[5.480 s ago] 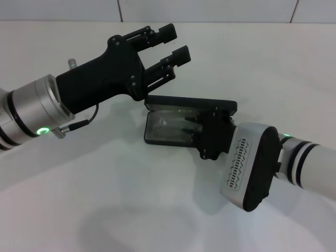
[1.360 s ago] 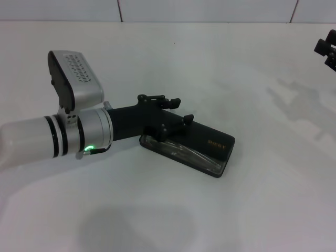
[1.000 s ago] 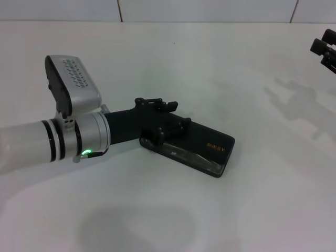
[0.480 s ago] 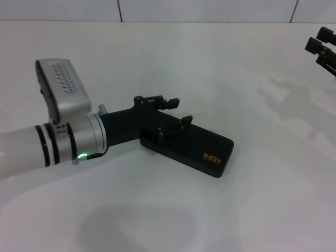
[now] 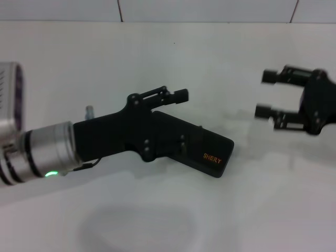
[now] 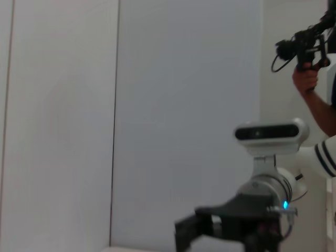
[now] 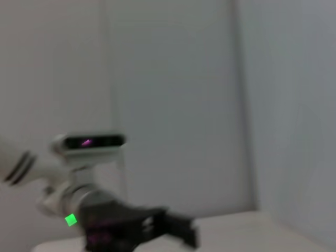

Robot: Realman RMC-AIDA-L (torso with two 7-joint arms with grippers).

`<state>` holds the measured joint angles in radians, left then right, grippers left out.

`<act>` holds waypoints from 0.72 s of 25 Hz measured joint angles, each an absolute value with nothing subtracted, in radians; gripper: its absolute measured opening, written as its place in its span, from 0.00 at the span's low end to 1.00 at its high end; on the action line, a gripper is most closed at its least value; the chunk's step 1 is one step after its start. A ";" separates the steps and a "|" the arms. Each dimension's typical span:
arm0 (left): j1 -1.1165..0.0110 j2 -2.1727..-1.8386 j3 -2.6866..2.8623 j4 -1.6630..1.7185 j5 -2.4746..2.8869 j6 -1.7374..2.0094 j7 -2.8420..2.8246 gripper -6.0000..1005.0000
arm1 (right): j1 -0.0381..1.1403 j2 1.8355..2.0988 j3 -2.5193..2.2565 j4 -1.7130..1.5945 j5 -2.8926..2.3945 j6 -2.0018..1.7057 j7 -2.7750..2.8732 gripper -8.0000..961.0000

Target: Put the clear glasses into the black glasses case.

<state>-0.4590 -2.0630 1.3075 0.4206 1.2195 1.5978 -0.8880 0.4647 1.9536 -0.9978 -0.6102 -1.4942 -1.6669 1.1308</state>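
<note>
The left hand (image 5: 181, 118), black and two-fingered, reaches in from the left of the head view and lies over the far-left end of the flat black rectangular hard glasses case (image 5: 207, 149). One finger (image 5: 176, 95) sticks out above the case's far edge and the other lies down across the lid, so the hand is spread with nothing between the fingers. The case lies shut on the white desk (image 5: 157, 215), set at a slant, with small gold lettering showing at its near-right corner. The clear glasses cannot be seen.

The right hand (image 5: 266, 94), also black, hangs over the desk well to the right of the case. Its two fingers (image 5: 274, 76) point toward the case and stand apart, holding nothing.

In the left wrist view a person (image 6: 310, 89) holds a camera rig before a pale wall.
</note>
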 joint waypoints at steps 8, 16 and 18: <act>-0.406 -2.056 1.281 0.423 1.207 1.639 -0.856 0.83 | 0.492 1.964 -1.016 -0.606 -1.577 -1.684 1.121 0.85; -0.405 -2.051 1.281 0.423 1.213 1.647 -0.855 0.90 | 0.490 1.973 -1.010 -0.607 -1.576 -1.690 1.088 0.94; -0.405 -2.051 1.281 0.423 1.213 1.647 -0.850 0.90 | 0.484 1.977 -1.012 -0.607 -1.578 -1.693 1.064 0.94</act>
